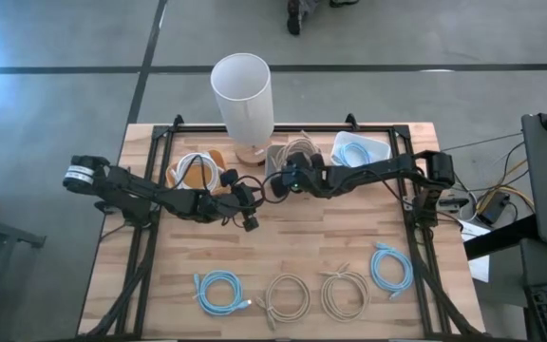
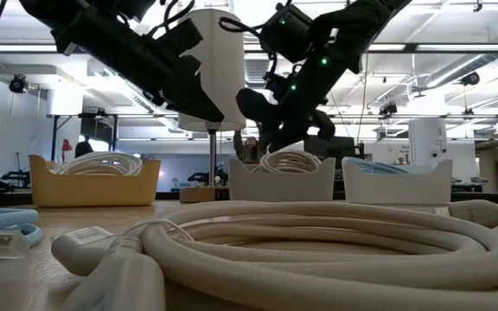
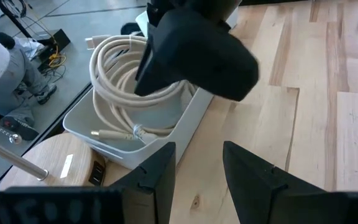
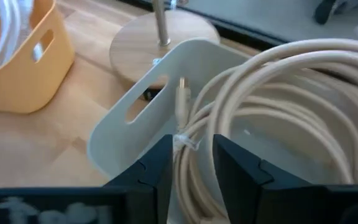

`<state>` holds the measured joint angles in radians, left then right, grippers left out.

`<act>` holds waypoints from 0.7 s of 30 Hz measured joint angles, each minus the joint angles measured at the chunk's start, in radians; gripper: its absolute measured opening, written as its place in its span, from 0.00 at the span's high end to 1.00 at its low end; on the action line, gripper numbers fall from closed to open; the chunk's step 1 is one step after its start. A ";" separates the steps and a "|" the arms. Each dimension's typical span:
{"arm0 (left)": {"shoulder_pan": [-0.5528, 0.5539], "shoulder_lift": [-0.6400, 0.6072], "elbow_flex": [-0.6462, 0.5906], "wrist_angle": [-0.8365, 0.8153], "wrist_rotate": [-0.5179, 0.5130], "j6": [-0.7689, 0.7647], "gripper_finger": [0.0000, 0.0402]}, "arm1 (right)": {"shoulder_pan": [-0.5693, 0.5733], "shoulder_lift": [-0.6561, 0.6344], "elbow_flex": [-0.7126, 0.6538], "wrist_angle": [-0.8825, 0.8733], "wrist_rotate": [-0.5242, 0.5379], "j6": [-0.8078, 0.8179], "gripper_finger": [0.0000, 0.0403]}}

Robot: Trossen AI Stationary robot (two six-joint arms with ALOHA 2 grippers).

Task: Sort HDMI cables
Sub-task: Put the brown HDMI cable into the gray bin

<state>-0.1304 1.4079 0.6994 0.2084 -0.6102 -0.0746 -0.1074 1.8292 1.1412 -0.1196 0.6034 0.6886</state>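
The right end effector [image 4: 191, 168], its fingers parted around a beige coil [image 4: 278, 106] lying directly beneath it in the grey tray [image 4: 123, 134], hovers nearest; the left end effector [image 3: 197, 171] waits open beside.

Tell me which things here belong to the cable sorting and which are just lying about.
Part of the job:
loose blue cables
loose beige cables
beige cable in the grey tray
white cable in the orange tray
white tray

Lying about:
lamp
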 joint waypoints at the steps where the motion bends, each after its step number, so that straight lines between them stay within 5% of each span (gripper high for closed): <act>1: 0.000 0.000 0.000 0.000 0.000 0.000 0.65 | 0.000 -0.003 0.000 0.001 -0.006 -0.002 0.71; 7: 0.000 0.000 0.000 -0.001 0.000 0.000 0.65 | 0.010 -0.030 0.001 -0.006 -0.032 -0.022 0.65; 21: 0.000 0.000 0.000 -0.017 0.000 0.000 0.65 | 0.121 -0.146 0.017 -0.158 -0.336 -0.173 0.60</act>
<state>-0.1307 1.4079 0.6991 0.1917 -0.6102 -0.0746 0.0132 1.6832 1.1584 -0.2776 0.2675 0.5159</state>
